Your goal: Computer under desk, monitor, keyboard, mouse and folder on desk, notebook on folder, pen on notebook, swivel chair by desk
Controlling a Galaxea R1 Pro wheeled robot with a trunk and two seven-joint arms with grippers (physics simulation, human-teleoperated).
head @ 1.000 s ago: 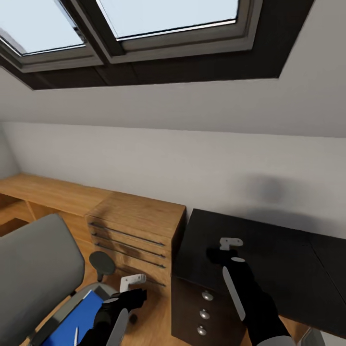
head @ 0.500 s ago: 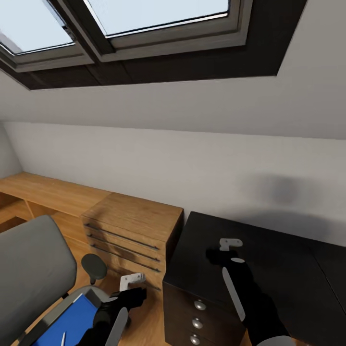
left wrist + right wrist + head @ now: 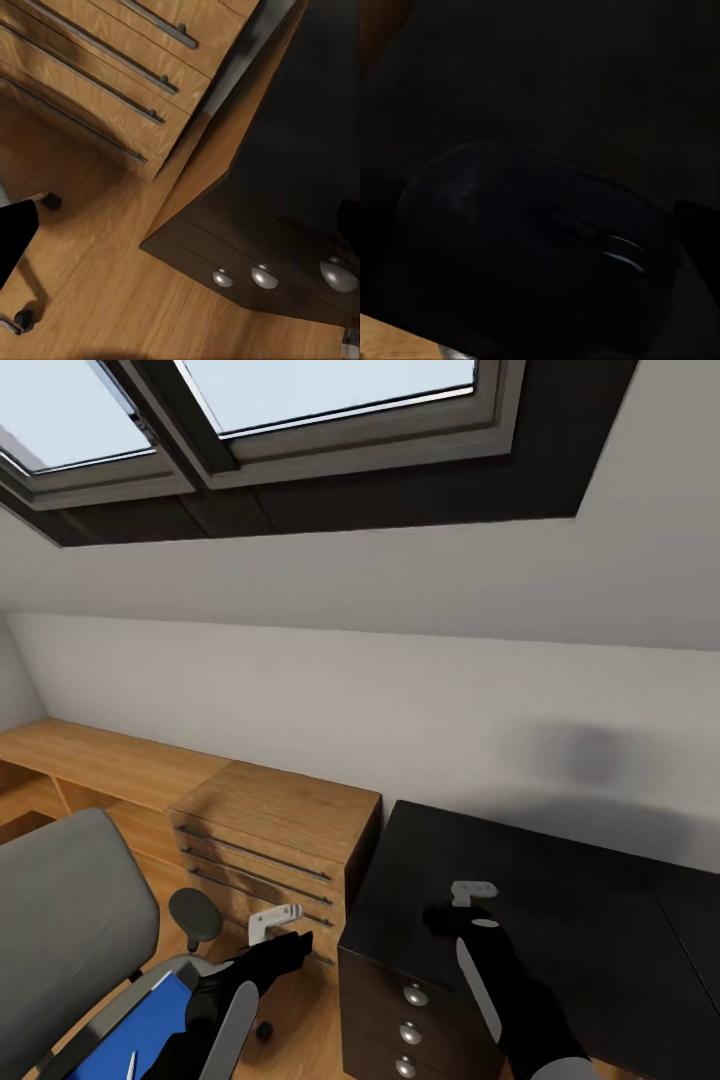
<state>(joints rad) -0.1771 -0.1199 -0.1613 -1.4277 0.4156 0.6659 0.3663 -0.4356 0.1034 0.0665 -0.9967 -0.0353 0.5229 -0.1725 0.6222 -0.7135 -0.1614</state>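
The grey swivel chair [image 3: 60, 920] stands at the lower left with the blue folder [image 3: 150, 1030] on its seat and a thin white pen [image 3: 131, 1065] lying on the folder. My right gripper [image 3: 445, 918] hovers just over the near left part of the black desk [image 3: 600, 920], shut on the dark mouse [image 3: 525, 247], which looms very close in the right wrist view. My left gripper [image 3: 290, 943] hangs open between the chair and the desk's drawer front [image 3: 255, 270], with nothing in it. Monitor, keyboard, computer and notebook are out of view.
A wooden drawer cabinet [image 3: 280, 830] stands against the wall left of the desk, beside a long wooden top with open shelves beneath. Sloped wall and skylights [image 3: 320, 390] rise above. Wooden floor [image 3: 97, 285] shows between chair and desk.
The view shifted as the camera moved a second ago. Since then my left arm has lifted and reached forward, and my right gripper with the mouse has dropped slightly toward the desk.
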